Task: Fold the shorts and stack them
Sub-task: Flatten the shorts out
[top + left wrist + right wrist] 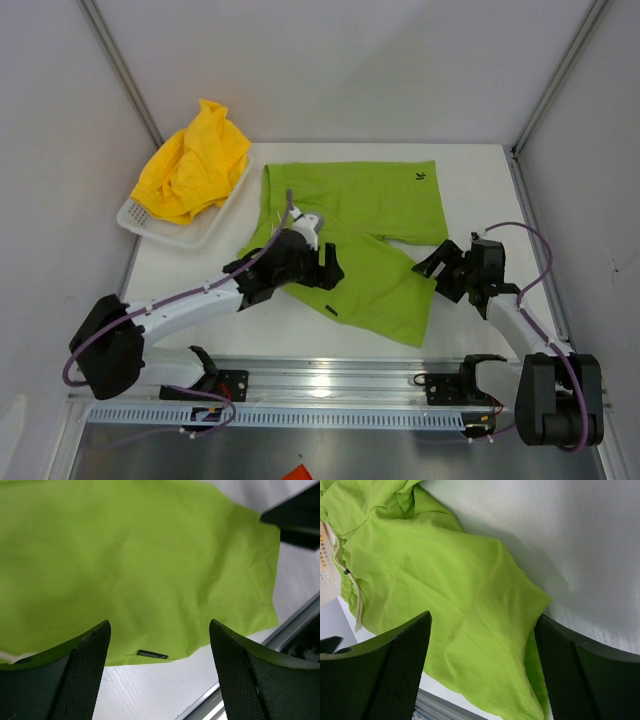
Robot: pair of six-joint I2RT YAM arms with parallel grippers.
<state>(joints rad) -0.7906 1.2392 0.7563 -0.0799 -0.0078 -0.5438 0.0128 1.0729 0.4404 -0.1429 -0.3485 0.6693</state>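
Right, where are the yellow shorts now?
In the top view, the yellow shorts lie heaped in the white mesh basket, far left, beside the lime green shorts.

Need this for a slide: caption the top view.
Green shorts lie spread, left tool and right tool open over them; yellow shorts heaped in the basket.

I see the left arm [190,298] stretched forward and inward, its jaws spread wide and empty. The right arm [525,318] is bent inward, jaws likewise apart.
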